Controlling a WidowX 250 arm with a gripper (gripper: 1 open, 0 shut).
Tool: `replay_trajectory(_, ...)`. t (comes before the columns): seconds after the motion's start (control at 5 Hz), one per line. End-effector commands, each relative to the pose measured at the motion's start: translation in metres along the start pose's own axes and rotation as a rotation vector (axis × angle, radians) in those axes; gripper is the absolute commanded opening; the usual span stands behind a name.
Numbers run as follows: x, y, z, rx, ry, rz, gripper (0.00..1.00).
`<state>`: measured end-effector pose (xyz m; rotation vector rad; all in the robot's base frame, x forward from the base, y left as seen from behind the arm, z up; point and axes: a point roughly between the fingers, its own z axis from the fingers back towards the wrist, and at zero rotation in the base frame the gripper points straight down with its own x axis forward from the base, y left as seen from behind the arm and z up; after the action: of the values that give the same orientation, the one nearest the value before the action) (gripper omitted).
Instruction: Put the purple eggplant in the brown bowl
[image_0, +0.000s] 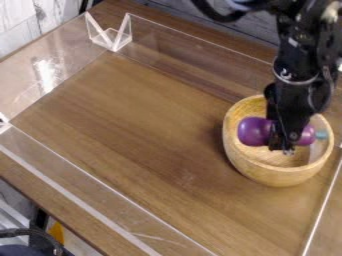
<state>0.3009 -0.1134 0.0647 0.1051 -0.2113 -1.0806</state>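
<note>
Nearly done: we have the eggplant (257, 130) clamped in our gripper (282, 143), low inside the bowl (254, 167) at the wooden table's (120, 130) right side. What's left, we judge, is letting go and lifting clear.
</note>
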Motion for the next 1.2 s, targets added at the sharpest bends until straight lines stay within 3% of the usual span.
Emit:
replay_trajectory(0.0,0.0146,0.0098,0.0119,0.048,-0.052,0.001,0.00)
replay_trajectory(1.0,0.0136,0.0119,0.0159,0.058,-0.040,0.025,0.00)
